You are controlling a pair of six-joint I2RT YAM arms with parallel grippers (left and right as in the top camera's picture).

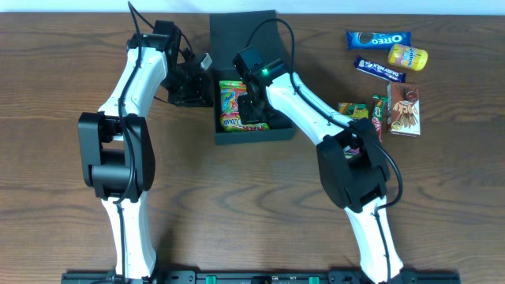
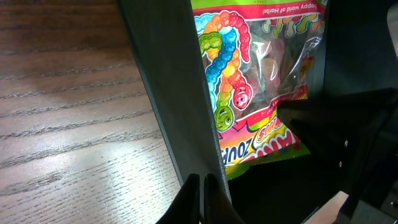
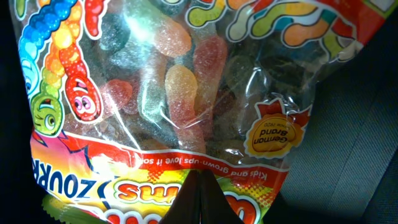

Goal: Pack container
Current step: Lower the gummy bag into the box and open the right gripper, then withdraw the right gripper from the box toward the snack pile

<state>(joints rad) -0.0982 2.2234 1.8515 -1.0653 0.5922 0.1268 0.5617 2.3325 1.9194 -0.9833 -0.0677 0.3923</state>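
The container (image 1: pixel 254 139) is a black square box at the table's back centre, its lid (image 1: pixel 237 38) folded open behind it. A bright gummy-worm bag (image 1: pixel 231 106) lies inside on the left. My left gripper (image 1: pixel 211 85) is at the box's left wall (image 2: pixel 168 81). It is shut (image 2: pixel 203 182) astride the rim, a thin slit between its fingers. My right gripper (image 1: pixel 252 117) reaches into the box and is shut (image 3: pixel 198 177). Its tips rest on the bag's (image 3: pixel 174 87) printed lower part and grip nothing. The bag (image 2: pixel 249 74) also shows in the left wrist view.
Loose snacks lie on the wooden table to the right of the box: an Oreo pack (image 1: pixel 379 38), a yellow packet (image 1: pixel 408 56), a dark blue bar (image 1: pixel 379 69), a brown box (image 1: pixel 404 110) and green packets (image 1: pixel 353 110). Bare box floor (image 3: pixel 354 137) shows beside the bag.
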